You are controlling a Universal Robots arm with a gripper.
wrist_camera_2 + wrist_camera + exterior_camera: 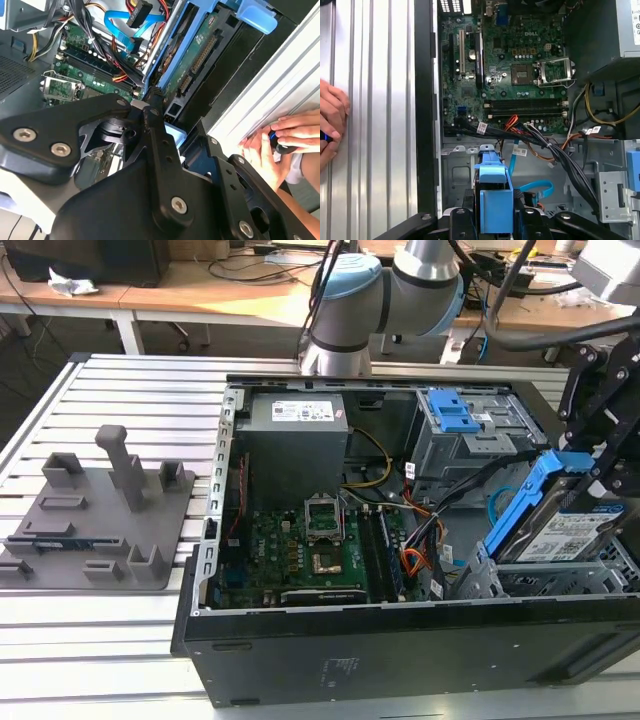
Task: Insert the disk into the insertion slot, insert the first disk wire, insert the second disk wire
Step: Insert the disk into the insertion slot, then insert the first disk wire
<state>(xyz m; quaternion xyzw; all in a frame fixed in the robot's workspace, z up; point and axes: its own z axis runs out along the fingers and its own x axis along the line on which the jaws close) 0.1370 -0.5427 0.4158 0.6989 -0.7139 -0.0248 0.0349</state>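
jaws clamped on disk (580, 535) | gripper (583, 464) partly cut off | disk tilted at insertion slot (522, 581), lower edge hidden

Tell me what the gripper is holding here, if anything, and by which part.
The gripper holds the disk, clamped on the tab end of its blue carrier frame; the disk hangs tilted over the insertion slot.

Silver-grey arm (428, 272) with pale-blue joint caps (348, 278), black linkage hand (495, 220) studded with silver screws (61, 148).
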